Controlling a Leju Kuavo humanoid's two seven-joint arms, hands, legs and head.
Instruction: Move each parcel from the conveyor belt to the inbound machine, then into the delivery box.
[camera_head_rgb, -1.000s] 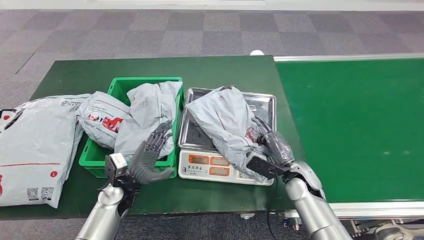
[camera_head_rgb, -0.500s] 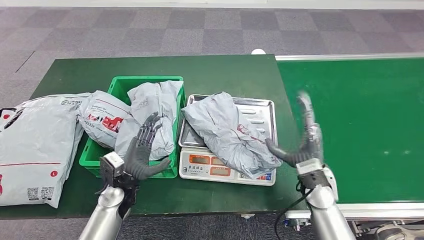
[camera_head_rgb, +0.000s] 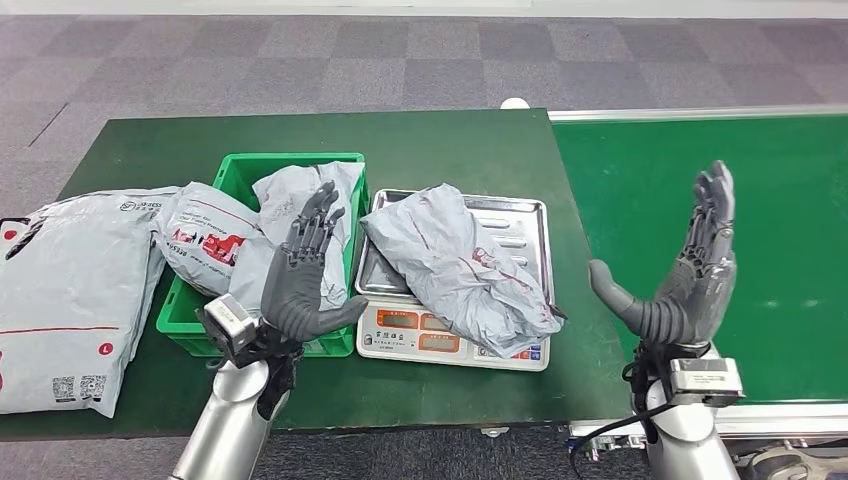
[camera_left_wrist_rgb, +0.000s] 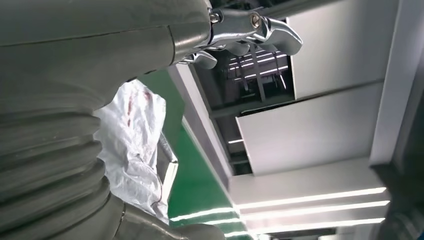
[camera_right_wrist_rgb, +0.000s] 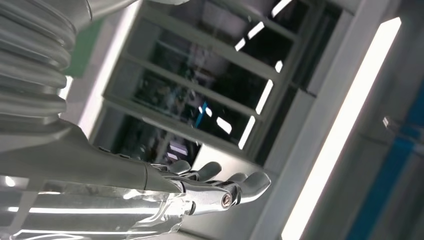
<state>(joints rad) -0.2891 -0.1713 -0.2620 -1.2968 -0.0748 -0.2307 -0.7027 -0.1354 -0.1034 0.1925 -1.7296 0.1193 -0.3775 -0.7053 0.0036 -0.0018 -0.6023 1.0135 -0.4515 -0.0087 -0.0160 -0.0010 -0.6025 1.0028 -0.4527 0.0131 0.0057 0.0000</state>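
Observation:
A crumpled grey parcel (camera_head_rgb: 455, 262) lies on the steel pan of the inbound scale (camera_head_rgb: 452, 336), free of both hands; it also shows in the left wrist view as a grey parcel (camera_left_wrist_rgb: 131, 145). My right hand (camera_head_rgb: 683, 277) is raised over the conveyor belt (camera_head_rgb: 720, 250), fingers apart and pointing up, holding nothing. My left hand (camera_head_rgb: 301, 272) is lifted in front of the green delivery box (camera_head_rgb: 205, 330), fingers spread, empty. In the box sit a grey parcel (camera_head_rgb: 300, 205) and a white parcel with red print (camera_head_rgb: 205, 240).
A large white parcel (camera_head_rgb: 70, 290) lies on the dark green table (camera_head_rgb: 440, 140) at the left, beside the box. The belt's pale rail (camera_head_rgb: 700, 114) runs along its far edge. Grey carpet tiles lie beyond the table.
My right hand has let go of the parcel on the scale and lifted away to the right over the belt, opening. My left hand has risen and spread beside the box.

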